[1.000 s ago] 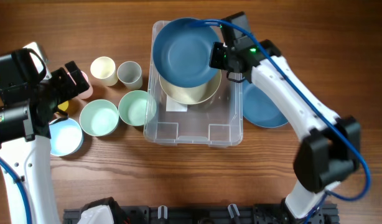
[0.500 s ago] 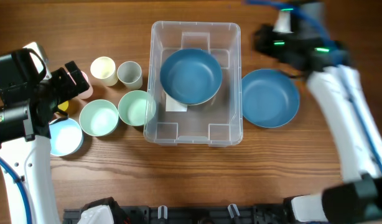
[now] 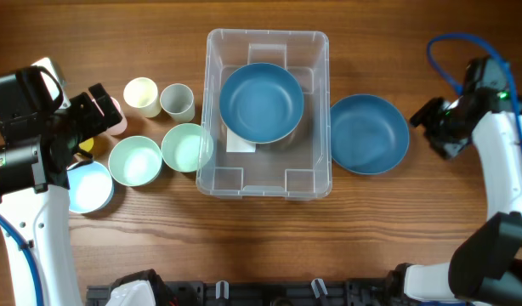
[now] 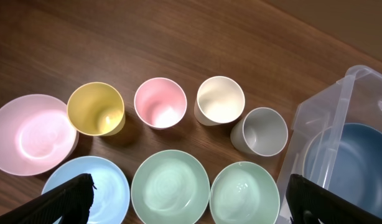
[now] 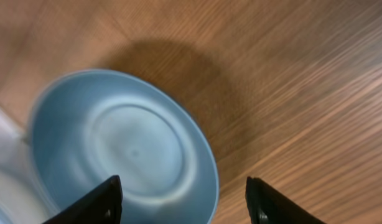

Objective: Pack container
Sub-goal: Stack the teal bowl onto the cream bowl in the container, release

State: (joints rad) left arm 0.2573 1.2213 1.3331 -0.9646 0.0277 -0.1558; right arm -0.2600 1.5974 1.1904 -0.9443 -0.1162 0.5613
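The container [image 3: 265,177] sits at desk centre with one blue bowl [image 3: 261,102] inside. At 3 o'clock of it, the right tool [image 5: 185,200], jaws spread and empty, hovers by a second blue bowl [image 3: 369,133]. A shallow rim grasp could skid this bowl against the container wall. The left tool [image 4: 191,208] is likewise spread and empty.

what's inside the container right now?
A blue bowl sits upright in the far half of the container. A pale rim peeks out beneath it, probably another bowl nested below; its body is covered. A white label shows partly on the base, the rest hidden.
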